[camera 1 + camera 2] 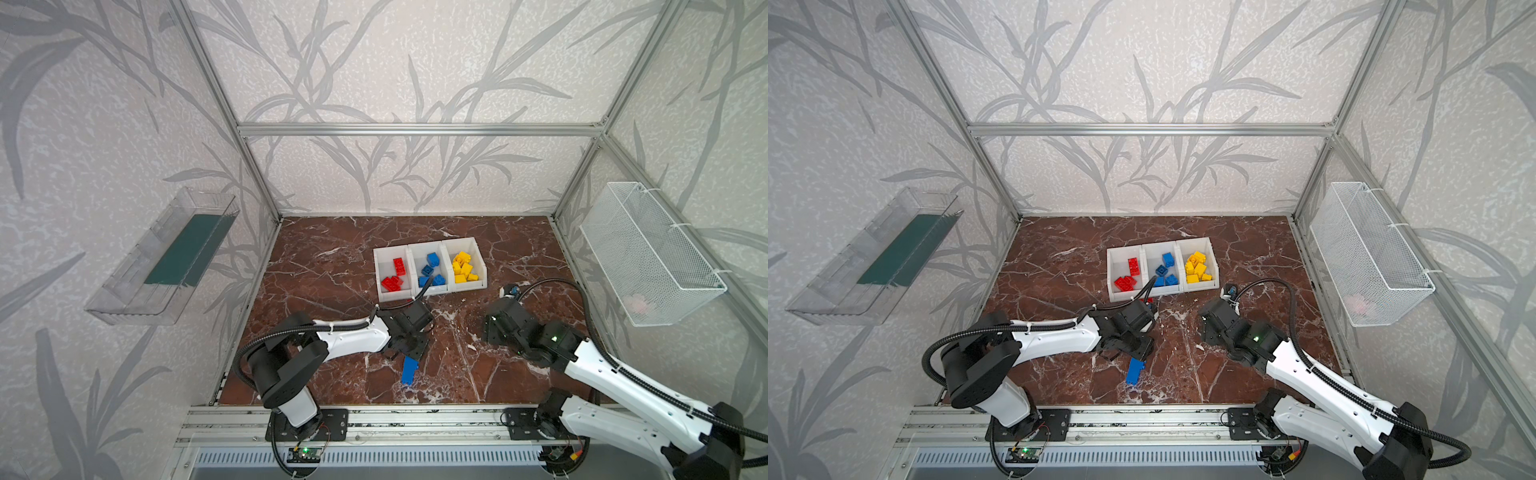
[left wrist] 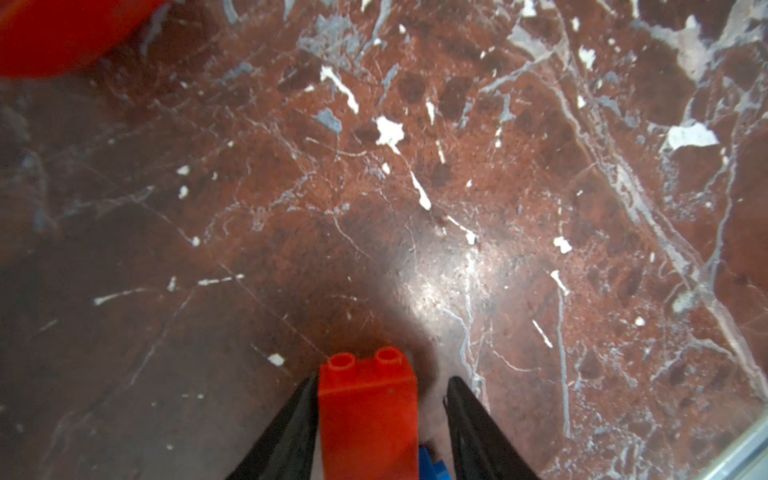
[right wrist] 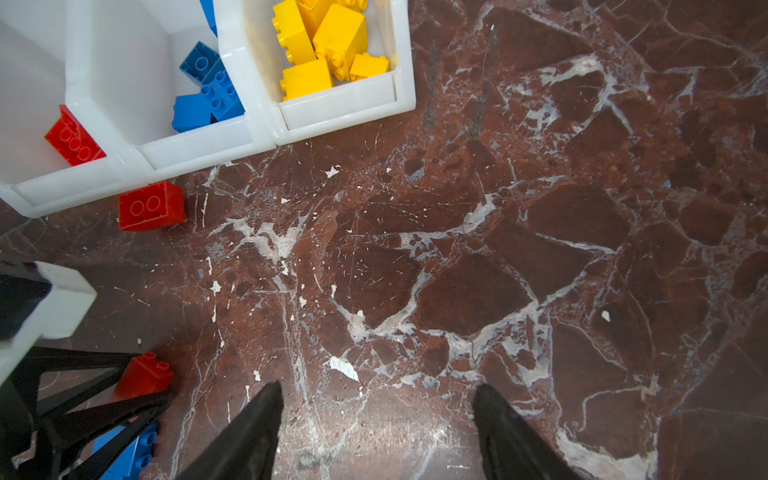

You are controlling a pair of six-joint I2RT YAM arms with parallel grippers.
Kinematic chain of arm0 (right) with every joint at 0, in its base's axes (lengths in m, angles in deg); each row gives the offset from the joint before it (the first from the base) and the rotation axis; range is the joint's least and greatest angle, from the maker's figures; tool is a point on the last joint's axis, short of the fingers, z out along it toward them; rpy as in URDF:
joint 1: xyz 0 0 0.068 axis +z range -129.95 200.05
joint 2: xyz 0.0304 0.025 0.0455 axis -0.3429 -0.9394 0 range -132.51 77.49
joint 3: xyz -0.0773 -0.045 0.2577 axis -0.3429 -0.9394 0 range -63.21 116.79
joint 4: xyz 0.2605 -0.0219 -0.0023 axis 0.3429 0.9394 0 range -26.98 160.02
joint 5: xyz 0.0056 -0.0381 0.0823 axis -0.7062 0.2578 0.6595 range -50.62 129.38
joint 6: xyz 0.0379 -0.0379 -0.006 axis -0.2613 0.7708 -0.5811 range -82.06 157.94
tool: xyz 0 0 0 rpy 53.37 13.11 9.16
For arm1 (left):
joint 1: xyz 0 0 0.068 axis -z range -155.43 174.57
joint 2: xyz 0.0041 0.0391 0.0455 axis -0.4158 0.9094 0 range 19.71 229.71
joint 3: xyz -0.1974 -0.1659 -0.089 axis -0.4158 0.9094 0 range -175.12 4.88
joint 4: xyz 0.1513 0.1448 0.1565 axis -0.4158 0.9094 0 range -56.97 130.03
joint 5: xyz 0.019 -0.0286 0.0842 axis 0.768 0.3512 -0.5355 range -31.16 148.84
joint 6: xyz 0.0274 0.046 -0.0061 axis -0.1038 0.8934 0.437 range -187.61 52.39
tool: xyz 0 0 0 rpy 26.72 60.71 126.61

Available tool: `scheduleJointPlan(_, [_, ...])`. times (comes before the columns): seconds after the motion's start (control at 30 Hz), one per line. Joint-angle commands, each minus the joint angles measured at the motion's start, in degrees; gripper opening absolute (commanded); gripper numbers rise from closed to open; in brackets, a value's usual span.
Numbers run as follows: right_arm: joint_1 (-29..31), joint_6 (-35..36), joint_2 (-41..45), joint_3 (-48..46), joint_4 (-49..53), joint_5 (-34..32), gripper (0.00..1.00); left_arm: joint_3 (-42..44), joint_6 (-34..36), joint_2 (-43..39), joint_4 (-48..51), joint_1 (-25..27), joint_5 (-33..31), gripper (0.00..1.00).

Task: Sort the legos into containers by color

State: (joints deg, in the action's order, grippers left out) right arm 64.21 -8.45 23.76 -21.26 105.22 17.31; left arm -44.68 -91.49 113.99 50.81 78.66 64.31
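Three white bins stand side by side mid-table: one (image 1: 377, 270) holds red legos, the middle one (image 1: 412, 266) blue ones, the right one (image 1: 478, 259) yellow ones. My left gripper (image 1: 405, 353) (image 2: 380, 378) points down with a red lego (image 2: 368, 415) between its jaws. One finger touches it and a gap shows at the other. A blue lego (image 1: 409, 370) (image 3: 124, 453) lies right beside it. A loose red lego (image 3: 151, 205) sits on the table just in front of the red bin. My right gripper (image 3: 376, 390) (image 1: 492, 334) hangs open and empty over bare marble.
A white mesh basket (image 1: 648, 253) hangs on the right wall and a clear tray (image 1: 162, 257) on the left wall. Aluminium rails (image 1: 415, 419) run along the table's front edge. A blurred red shape (image 2: 62, 33) fills one corner of the left wrist view.
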Motion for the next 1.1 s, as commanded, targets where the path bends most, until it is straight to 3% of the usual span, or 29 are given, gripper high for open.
scheduleJointPlan(0.0, [0.0,-1.3,0.6,-0.5,1.3,-1.5,0.72,-0.4,1.2,2.1,1.7,0.5,-2.6,0.41])
scheduleJointPlan(0.13, [0.0,-1.1,0.4,-0.2,1.5,-1.5,0.72,-1.2,1.4,2.7,1.9,0.5,-2.9,0.27])
scheduleJointPlan(0.27, [0.0,-1.2,0.5,0.6,2.4,-2.0,0.71,-3.3,2.3,0.6,2.9,0.1,-4.2,0.26])
scheduleJointPlan(0.43, [0.0,-1.8,1.1,0.5,2.5,-2.8,0.7,-12.4,6.0,-1.5,7.9,-2.3,-11.4,0.25])
scheduleJointPlan(0.7, [0.0,-1.2,-0.8,1.3,1.6,-1.7,0.7,-20.0,7.2,0.3,3.9,-16.4,-11.1,0.25])
scheduleJointPlan(0.9, [0.0,-0.7,-2.6,2.0,1.3,-0.1,0.7,-23.4,8.2,5.4,-1.0,-22.7,-11.5,0.26])
scheduleJointPlan(1.07, [0.0,-1.2,-3.0,2.0,1.3,0.4,0.69,-28.9,9.2,11.0,-0.6,-24.8,-9.0,0.26])
